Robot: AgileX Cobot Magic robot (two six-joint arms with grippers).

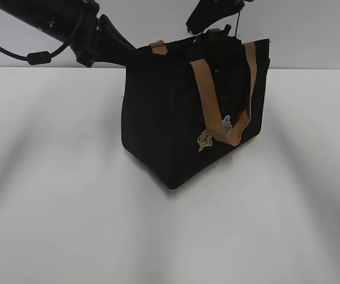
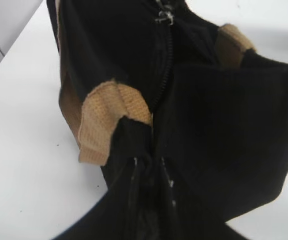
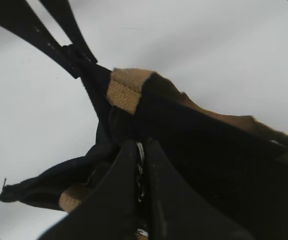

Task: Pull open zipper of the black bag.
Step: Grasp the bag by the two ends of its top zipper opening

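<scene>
The black bag stands upright on the white table, one tan strap hanging down its front. My left gripper is shut on the black fabric at the bag's left end, beside a tan strap end. From that pinch the zipper runs away along the top to its silvery pull tab. My right gripper is over the bag's top, near the middle in the exterior view, and is shut on the pull tab, which shows as a thin metal glint between the fingers. In the exterior view the right gripper sits just above the bag's top.
The white table spreads out on all sides of the bag, with a pale wall behind it. The left arm and its cable come in from the upper left. Small bear patches hang on the bag's front.
</scene>
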